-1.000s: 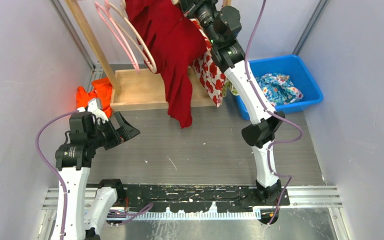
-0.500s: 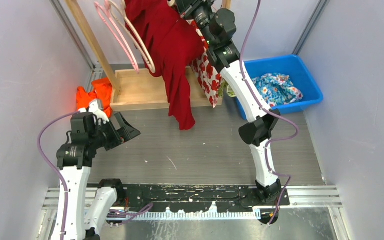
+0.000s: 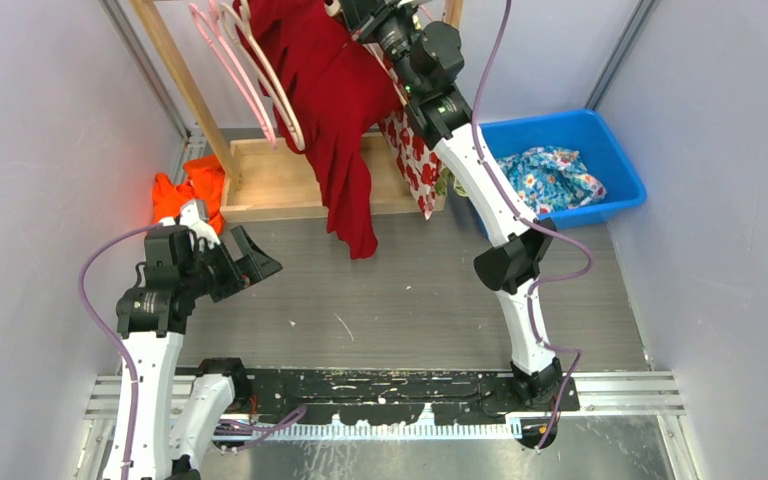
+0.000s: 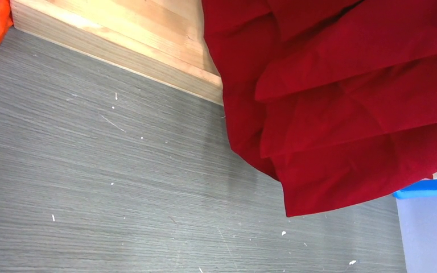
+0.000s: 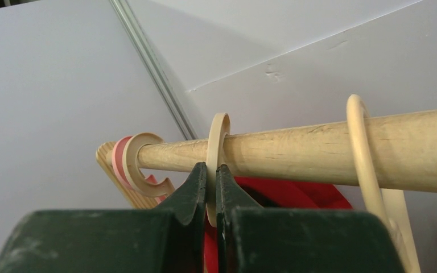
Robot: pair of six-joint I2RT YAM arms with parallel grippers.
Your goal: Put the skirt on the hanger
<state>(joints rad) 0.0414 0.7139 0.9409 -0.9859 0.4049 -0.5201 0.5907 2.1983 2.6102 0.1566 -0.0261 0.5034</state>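
Observation:
The red skirt hangs from a cream hanger at the wooden rail, its hem over the table's far part. It also shows in the left wrist view. My right gripper is high at the rail. In the right wrist view this gripper is shut on the cream hanger's hook, which loops over the wooden rod, with red cloth below. My left gripper is open and empty, held well above the table at the left, well apart from the skirt. Its fingers do not show in the left wrist view.
Pink and cream hangers hang left of the skirt. Another cream hook sits on the rod to the right. A red-and-white floral garment hangs behind. The rack's wooden base, an orange cloth and a blue bin stand at the back.
My right gripper has moved left along the rail with the hanger hook, and the skirt has swung left with it. My left arm has stayed in place.

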